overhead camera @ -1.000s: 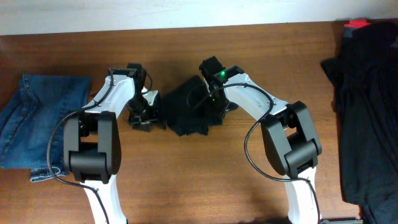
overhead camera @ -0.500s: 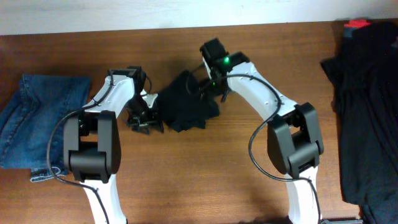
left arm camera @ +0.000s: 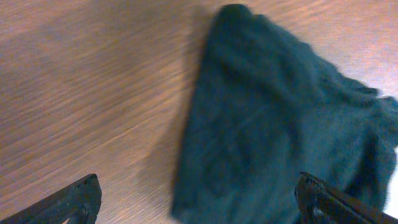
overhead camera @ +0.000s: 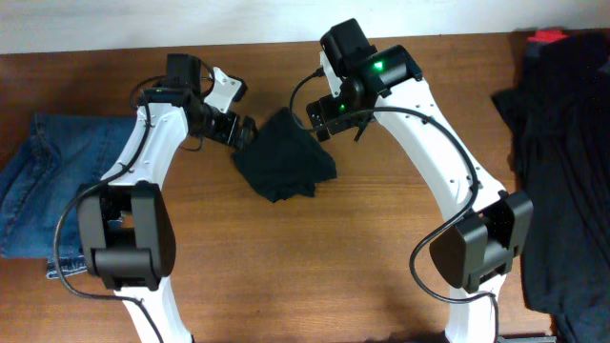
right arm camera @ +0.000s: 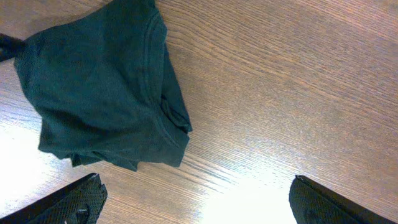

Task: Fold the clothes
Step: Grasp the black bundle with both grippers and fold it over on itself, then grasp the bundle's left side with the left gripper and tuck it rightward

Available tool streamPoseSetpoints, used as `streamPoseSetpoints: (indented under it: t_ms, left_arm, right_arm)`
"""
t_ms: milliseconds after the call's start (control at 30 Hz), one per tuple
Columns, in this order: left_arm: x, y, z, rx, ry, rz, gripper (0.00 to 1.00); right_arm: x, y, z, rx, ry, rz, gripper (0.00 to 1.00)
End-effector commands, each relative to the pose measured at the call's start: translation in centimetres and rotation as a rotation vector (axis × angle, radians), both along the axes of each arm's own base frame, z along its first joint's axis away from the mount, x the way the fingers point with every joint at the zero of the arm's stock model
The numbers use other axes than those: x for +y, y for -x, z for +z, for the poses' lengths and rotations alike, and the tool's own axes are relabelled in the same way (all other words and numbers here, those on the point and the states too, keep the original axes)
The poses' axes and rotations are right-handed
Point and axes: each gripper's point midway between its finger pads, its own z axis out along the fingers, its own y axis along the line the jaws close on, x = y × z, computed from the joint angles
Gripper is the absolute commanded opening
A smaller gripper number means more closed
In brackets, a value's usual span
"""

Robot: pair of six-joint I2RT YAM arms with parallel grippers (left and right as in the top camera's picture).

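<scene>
Your left gripper (overhead camera: 244,133) has its fingers spread wide with nothing between them; in the left wrist view the two fingertips sit at the far bottom corners and the T-shirt (left arm camera: 273,130) lies below and ahead of them. Your right gripper (overhead camera: 321,116) is just as wide and just as empty, its fingertips at the bottom corners of the right wrist view.

You have the black T-shirt bunched into a rumpled heap near the middle of the table (overhead camera: 286,276), right between the two grippers. The left gripper sits just beside its upper left edge, the right one just beside its upper right edge; whether either one touches the cloth cannot be told. From the right wrist you can see a curved collar seam running across the heap.

Further out, folded blue jeans (overhead camera: 57,181) lie at the left end of the table, well apart from the shirt. A pile of dark clothing (overhead camera: 558,171) covers the right end, with something red (overhead camera: 548,36) at its top corner.
</scene>
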Motion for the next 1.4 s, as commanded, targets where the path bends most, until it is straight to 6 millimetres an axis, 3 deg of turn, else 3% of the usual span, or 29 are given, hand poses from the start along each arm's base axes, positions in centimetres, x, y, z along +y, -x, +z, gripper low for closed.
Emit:
streamPoseSetpoints:
  t_ms: [0, 167, 267, 467, 533, 700, 733, 833, 867, 933, 967, 1100, 1200, 1367]
  left_arm:
    - [-2.6, 0.9, -2.4, 0.07, 0.152, -0.095, 0.99]
    - [-2.7, 2.5, -5.7, 0.186, 0.163, -0.089, 0.99]
    - [-3.9, 4.0, -5.9, 0.263, 0.238, -0.105, 0.99]
    - [-5.7, 9.7, -5.7, 0.517, 0.257, -0.12, 0.94]
    - [-6.0, 10.4, -5.6, 0.542, 0.253, -0.124, 0.85]
    - [-6.0, 10.2, -5.6, 0.533, 0.254, -0.127, 0.4]
    - [-6.0, 10.1, -5.6, 0.53, 0.254, -0.127, 0.39]
    - [-6.1, 9.9, -5.7, 0.518, 0.255, -0.13, 0.4]
    - [-6.1, 9.9, -5.7, 0.518, 0.255, -0.13, 0.46]
    - [-6.1, 9.9, -5.7, 0.518, 0.255, -0.131, 0.7]
    - [-6.2, 9.9, -5.7, 0.518, 0.254, -0.132, 0.77]
    - [-5.9, 9.8, -5.9, 0.512, 0.234, -0.13, 0.82]
    - [-4.4, 9.7, -7.0, 0.517, 0.131, -0.093, 0.92]
    - [-3.5, 9.7, -7.7, 0.56, 0.071, 0.006, 0.97]
  right_arm:
    - [0.1, 0.1, 0.1, 0.008, -0.016, 0.009, 0.99]
    - [0.0, 0.3, 0.0, 0.017, -0.011, 0.008, 0.99]
    - [0.0, 0.4, 0.0, 0.017, -0.011, 0.008, 0.99]
    - [0.0, 0.3, 0.0, 0.017, -0.012, 0.008, 0.99]
    - [0.0, 0.4, 0.0, 0.018, -0.011, 0.008, 0.99]
    - [-0.1, 0.5, 0.0, 0.024, -0.009, 0.008, 0.99]
    - [-0.1, 0.5, 0.0, 0.025, -0.008, 0.008, 0.99]
    - [-0.1, 0.6, -0.1, 0.028, -0.007, 0.008, 0.99]
    - [-0.1, 0.6, -0.1, 0.028, -0.007, 0.008, 0.99]
    - [-0.1, 0.6, -0.1, 0.028, -0.007, 0.008, 0.99]
    - [-0.1, 0.6, -0.1, 0.028, -0.007, 0.008, 0.99]
    - [-0.2, 0.7, -0.1, 0.032, -0.005, 0.008, 0.99]
    - [-0.2, 0.8, -0.1, 0.036, -0.003, 0.008, 0.99]
    - [0.0, 0.9, -0.2, 0.038, -0.005, 0.039, 0.99]
